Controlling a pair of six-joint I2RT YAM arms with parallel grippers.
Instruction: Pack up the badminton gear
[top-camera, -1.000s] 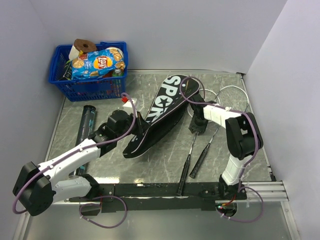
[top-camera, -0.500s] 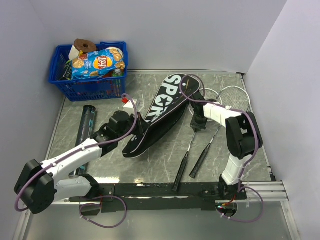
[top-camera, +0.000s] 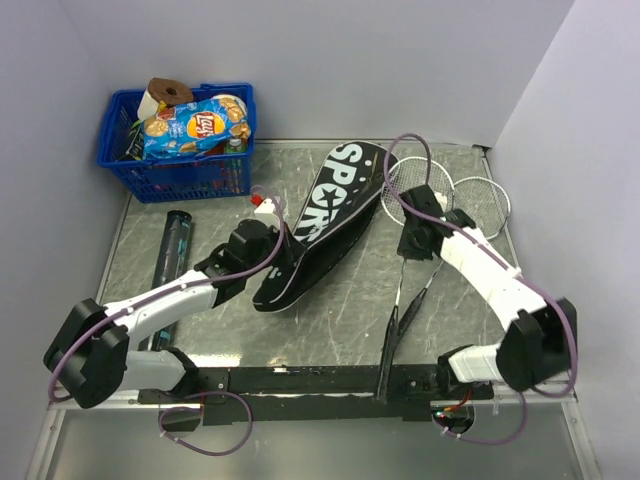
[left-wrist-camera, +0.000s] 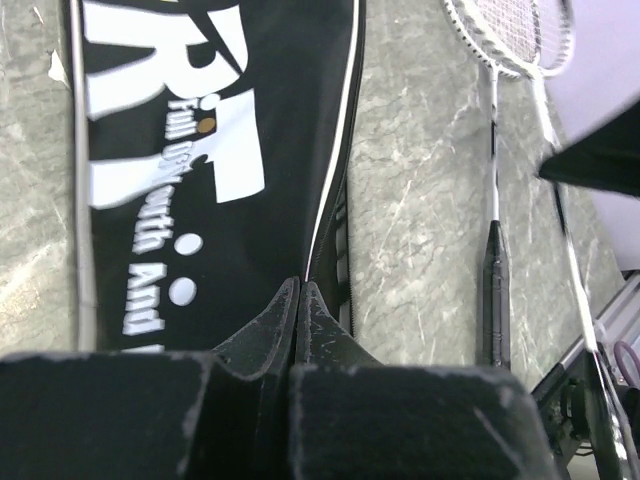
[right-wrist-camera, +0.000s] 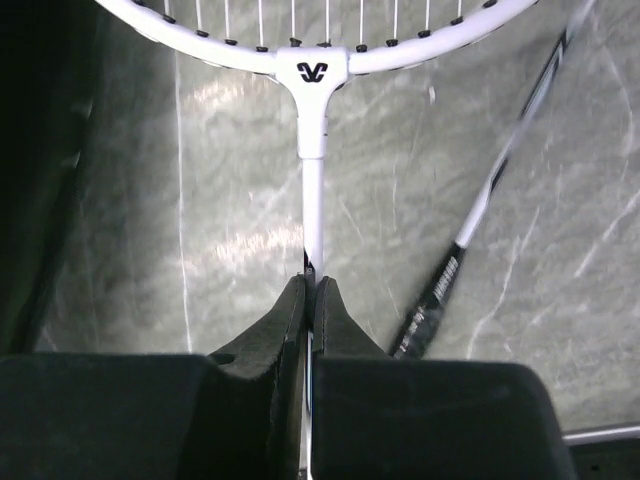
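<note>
Right gripper (right-wrist-camera: 310, 285): jaws pinched tight on the white shaft of a racket (right-wrist-camera: 312, 190), just under the T-joint below the strings. Left gripper (left-wrist-camera: 300, 290): jaws closed too, nipping the long edge of the cover (left-wrist-camera: 200, 150) down at its narrow end.

So where are we? Early, by my reading. The cover lies in the middle of the table (top-camera: 330, 320), one edge held up, lettering up, and nothing shows inside it. Racket 1 is in hand but lies outside the cover, to its right. The second racket (right-wrist-camera: 440, 290) lies loose just beside it, untouched. Over on the left the tube (top-camera: 175, 245) rests on its side, well apart from the cover. The shuttlecocks? I cannot find them in any view; whether they are in the tube I cannot tell. That leaves both rackets to go in, the shuttlecocks and tube to sort, and the cover to close.

Around the edges: the basket (top-camera: 170, 180) of snacks sits in the far left corner, no part of this job.

Trouble spots: the 2 rackets lie close, heads touching or overlapping in the top view, so moving 1 could drag the other. The cover's mouth gapes along the pinched edge, a target for a wide head.
</note>
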